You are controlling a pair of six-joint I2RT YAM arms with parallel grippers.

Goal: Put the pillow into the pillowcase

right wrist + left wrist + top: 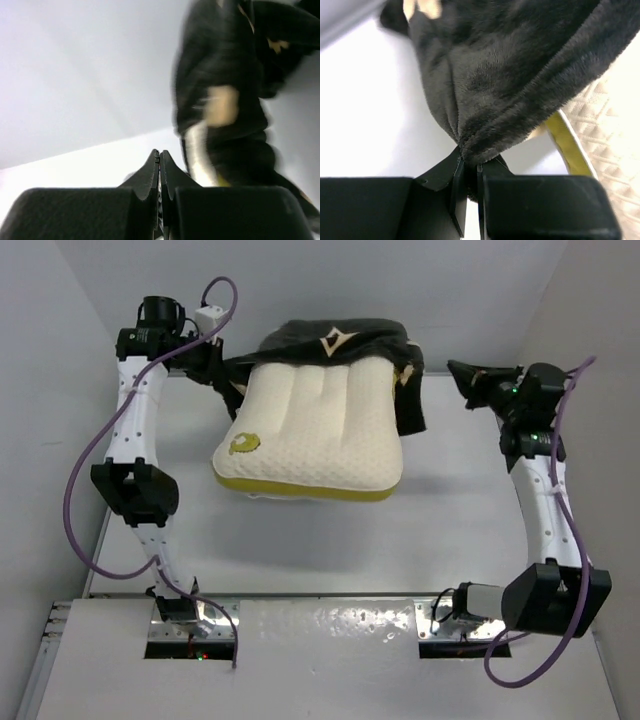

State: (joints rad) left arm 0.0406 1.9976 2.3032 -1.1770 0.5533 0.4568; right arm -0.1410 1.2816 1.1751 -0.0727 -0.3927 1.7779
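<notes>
The cream-white quilted pillow (315,435) with a yellow-green band and round logo hangs in the air over the back middle of the table. The black plush pillowcase (335,340) with tan motifs covers only its far end and hangs down its right side. My left gripper (222,372) is shut on a bunched edge of the pillowcase (490,75) at the pillow's far left corner; the pillow (605,115) shows beside it. My right gripper (458,373) is shut and empty, a little to the right of the pillowcase (225,95), apart from it.
Grey walls stand close behind and on both sides of the white table (330,540). Purple cables loop beside both arms. The metal mounting plate (320,625) runs along the near edge.
</notes>
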